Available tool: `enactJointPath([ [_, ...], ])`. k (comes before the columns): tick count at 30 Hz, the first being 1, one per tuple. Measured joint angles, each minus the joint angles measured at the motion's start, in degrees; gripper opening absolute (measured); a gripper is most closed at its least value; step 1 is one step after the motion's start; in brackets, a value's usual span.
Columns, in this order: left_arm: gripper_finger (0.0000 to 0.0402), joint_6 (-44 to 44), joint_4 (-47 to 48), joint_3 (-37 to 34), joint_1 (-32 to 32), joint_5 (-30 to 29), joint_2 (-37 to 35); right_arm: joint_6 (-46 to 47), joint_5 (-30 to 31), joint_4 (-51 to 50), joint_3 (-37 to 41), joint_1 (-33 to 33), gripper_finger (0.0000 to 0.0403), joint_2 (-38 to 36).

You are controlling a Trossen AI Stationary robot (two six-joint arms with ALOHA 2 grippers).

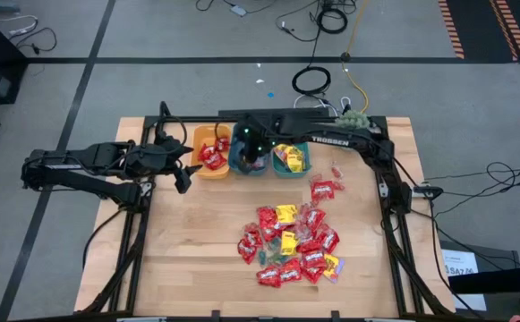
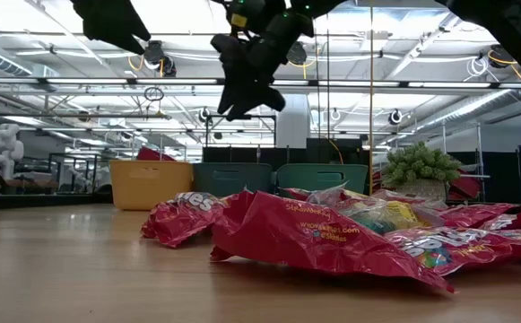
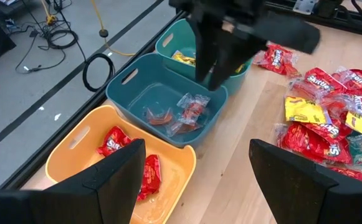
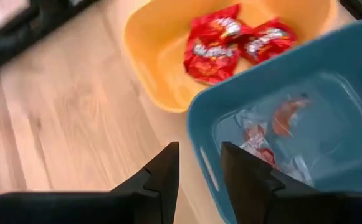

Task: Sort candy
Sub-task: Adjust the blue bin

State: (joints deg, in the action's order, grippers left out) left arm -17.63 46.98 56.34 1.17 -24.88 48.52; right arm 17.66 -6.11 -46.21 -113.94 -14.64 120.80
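Table [image 1: 188,259], light wood: holds all items. Three bins in a row at the far edge: orange bin [image 1: 208,154] with red packets; middle teal bin [image 3: 137,93], clear-wrapped pieces seen best in wrist views; far teal bin [image 1: 292,161] with yellow packets. Candy heap [image 1: 291,243], red and yellow, mid-table; low and high views show a green plant [image 2: 419,166] behind it. Right gripper [image 4: 199,163] above middle bin, fingers narrowly parted, empty. Left gripper [image 3: 196,168] beside orange bin, spread wide, empty
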Motion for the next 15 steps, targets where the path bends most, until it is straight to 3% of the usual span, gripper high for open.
enactJointPath([
  [7, 0.0297, 0.0, -0.02, 0.0, -0.02, 0.0, 0.01, -11.04, 0.02, -0.11, -0.01, 2.5, 0.0111, 2.53],
  [15, 0.0297, -0.02, -0.07, 0.0, -0.02, 0.01, -0.01, -15.08, 0.02, -3.21, -0.01, 3.18, 0.0111, 4.88],
])
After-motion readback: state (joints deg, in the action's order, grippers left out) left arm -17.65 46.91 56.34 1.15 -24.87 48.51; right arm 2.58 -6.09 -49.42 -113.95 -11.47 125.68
